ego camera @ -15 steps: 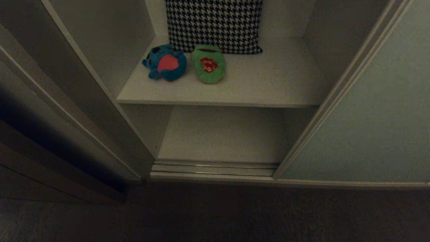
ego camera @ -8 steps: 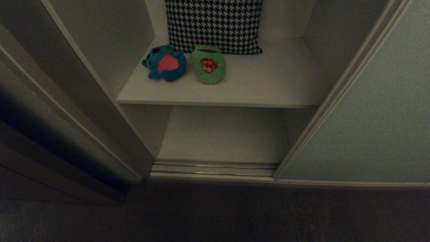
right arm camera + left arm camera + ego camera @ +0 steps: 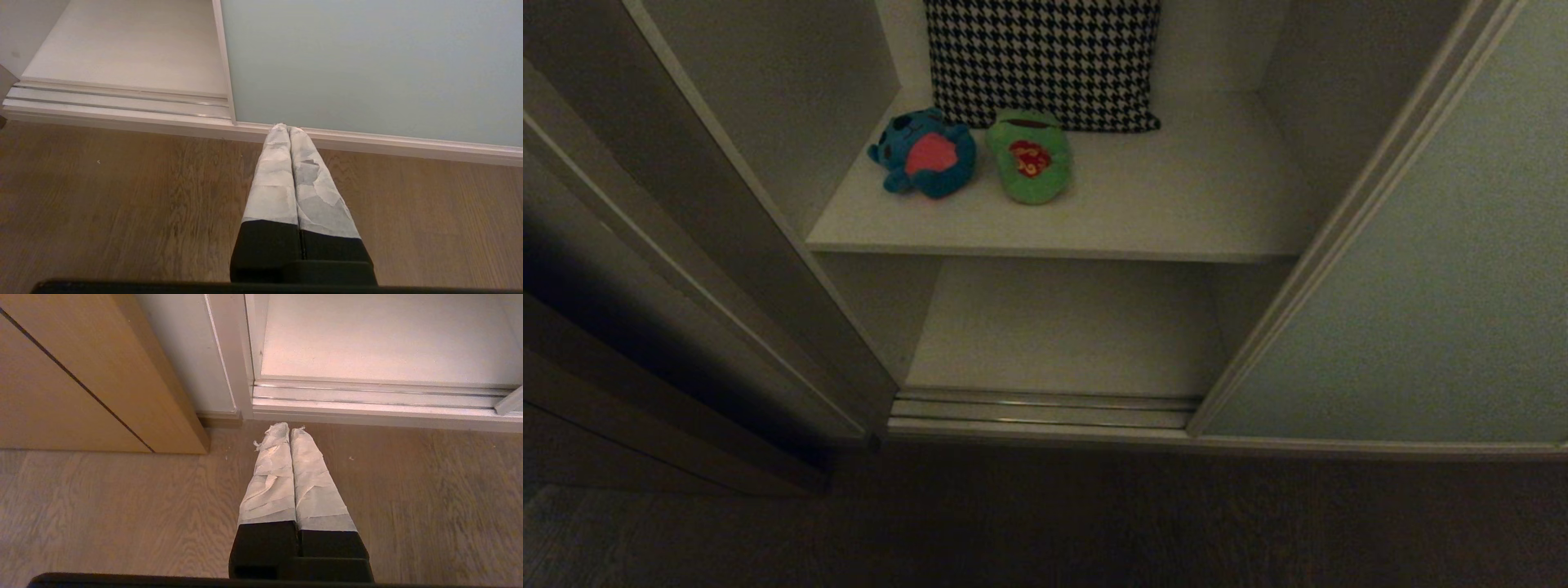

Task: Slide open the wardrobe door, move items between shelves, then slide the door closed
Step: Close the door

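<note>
Head view is dim; neither arm shows in it. Houndstooth cushion (image 3: 1045, 61) is cut off at the top, standing at the back of the upper shelf (image 3: 1176, 212). No readable writing or labels anywhere. Blue plush (image 3: 925, 155) and green frog (image 3: 1030, 159) lie side by side near the shelf's left-back part, just in front of the cushion. Lower shelf (image 3: 1062, 327) sits below. Sliding wardrobe door (image 3: 1437, 310) stands on the right, opening uncovered, partly out of frame. Left gripper (image 3: 290, 430) and right gripper (image 3: 289, 128) hang over wood floor (image 3: 102, 506) w/ taped fingers pressed together, holding nothing.
</note>
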Tool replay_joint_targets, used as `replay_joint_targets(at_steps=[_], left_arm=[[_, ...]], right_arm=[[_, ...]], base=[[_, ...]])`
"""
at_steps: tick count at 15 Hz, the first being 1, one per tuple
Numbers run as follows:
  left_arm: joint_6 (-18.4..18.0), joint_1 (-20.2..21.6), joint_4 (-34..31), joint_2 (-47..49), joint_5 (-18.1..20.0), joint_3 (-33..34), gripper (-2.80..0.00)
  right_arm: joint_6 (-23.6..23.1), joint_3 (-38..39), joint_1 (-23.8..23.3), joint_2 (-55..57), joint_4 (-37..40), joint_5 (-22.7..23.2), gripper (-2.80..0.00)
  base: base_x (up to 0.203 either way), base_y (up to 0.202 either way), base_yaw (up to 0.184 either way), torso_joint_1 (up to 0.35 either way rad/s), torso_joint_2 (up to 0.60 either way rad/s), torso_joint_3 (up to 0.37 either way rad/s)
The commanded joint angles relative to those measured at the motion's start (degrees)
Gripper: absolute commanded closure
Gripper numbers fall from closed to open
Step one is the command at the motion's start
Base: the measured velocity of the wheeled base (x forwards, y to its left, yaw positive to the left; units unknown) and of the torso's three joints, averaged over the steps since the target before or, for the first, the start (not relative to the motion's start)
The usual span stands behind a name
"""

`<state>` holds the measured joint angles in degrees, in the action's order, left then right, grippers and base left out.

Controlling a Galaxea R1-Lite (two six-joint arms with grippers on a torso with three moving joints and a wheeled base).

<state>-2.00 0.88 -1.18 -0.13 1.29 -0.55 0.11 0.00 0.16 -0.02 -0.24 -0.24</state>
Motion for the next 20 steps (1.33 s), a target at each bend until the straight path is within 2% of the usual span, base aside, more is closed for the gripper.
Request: replay_joint_targets(at_steps=[1, 10, 12, 14, 17, 20], left_arm=[[-0.02, 0.0, -0.05, 0.22, 0.03, 0.02, 0.0], [-0.02, 0.0, -0.05, 0.22, 0.03, 0.02, 0.0], [0.04, 0.0, -0.05, 0.22, 0.03, -0.05, 0.0], [-0.02, 0.0, -0.05, 0.22, 0.03, -0.06, 0.0], [-0.02, 0.0, -0.05, 0.22, 0.03, 0.02, 0.0], [-0.02, 0.0, -0.05, 0.22, 0.03, 0.02, 0.0]], right_arm=[[-0.02, 0.0, 0.02, -0.14, -0.02, -0.02, 0.0], [-0.29, -0.09, 0.11, -0.07, -0.01, -0.02, 0.0], [-0.43, -2.1, 0.11, -0.07, 1.61, -0.58, 0.0], [-0.44, -12.54, 0.11, 1.98, 8.27, -0.95, 0.0], [-0.6, -34.99, 0.19, 7.38, 24.73, 0.44, 0.0], [-0.46, -54.69, 0.31, 20.63, 35.79, 2.28, 0.0]], base=[[0.0, 0.0, 0.0, 0.0, 0.0, 0.0], [0.0, 0.0, 0.0, 0.0, 0.0, 0.0], [0.0, 0.0, 0.0, 0.0, 0.0, 0.0], [0.0, 0.0, 0.0, 0.0, 0.0, 0.0], [0.0, 0.0, 0.0, 0.0, 0.0, 0.0], [0.0, 0.0, 0.0, 0.0, 0.0, 0.0]])
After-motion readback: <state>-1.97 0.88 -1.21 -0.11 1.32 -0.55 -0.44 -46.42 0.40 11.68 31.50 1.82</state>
